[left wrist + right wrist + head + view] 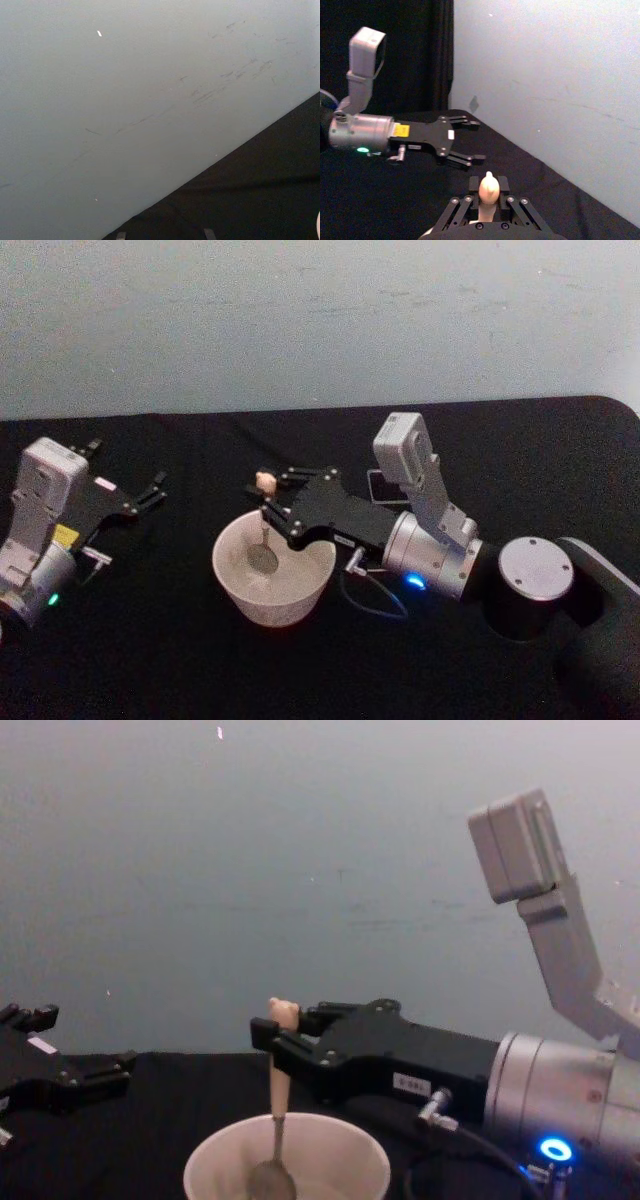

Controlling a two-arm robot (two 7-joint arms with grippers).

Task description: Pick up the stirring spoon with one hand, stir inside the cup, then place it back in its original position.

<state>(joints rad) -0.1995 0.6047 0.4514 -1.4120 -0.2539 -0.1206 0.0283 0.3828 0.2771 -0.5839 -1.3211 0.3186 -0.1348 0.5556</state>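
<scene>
The stirring spoon stands nearly upright in the cream-white cup, its metal bowl down inside near the bottom. My right gripper is shut on the beige handle just below the little bear head, above the cup's rim. In the right wrist view the bear head pokes up between the black fingers. My left gripper hangs open and empty above the table to the cup's left, a hand's width away; the chest view shows it too.
The black tablecloth runs back to a pale wall. A small dark object sits behind the right wrist. A thin cable loops beside the cup.
</scene>
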